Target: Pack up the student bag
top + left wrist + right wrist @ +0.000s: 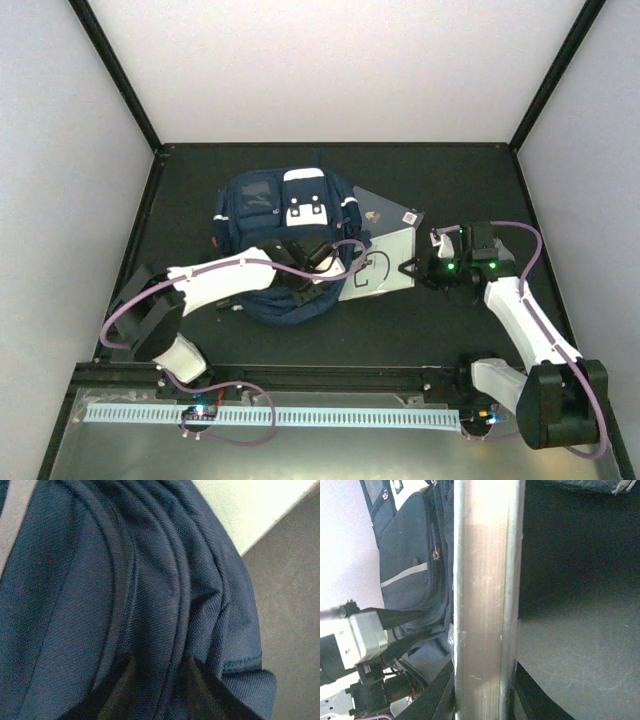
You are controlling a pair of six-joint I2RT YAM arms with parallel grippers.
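1. Student bag (262, 205) sits centre-left of the top view, slumped on the tabletop (470, 190). Left tool (160, 685) is pinching a fold of navy fabric at a seam, judging by the wrist view.
2. Risk, left: thin pinch on a rounded seam. Likely to slip out under any pull, letting the opening collapse.
3. Risk, middle: flat white panel (385, 270) is touching or just beside the bag's right edge. Could snag on the rim or jam against the left arm (225, 275) if pushed in before the opening is wide enough.
4. Risk, right: right tool (485, 690) is pressed onto the panel's right corner only. Prone to pivoting or drooping from such an edge grip.
5. Count, left to right: 1 bag, 1 white panel, 1 dark grey flat piece (385, 208) at the panel's upper edge, 2 tools. Cannot tell whether the grey piece is separate or hinged to the panel.
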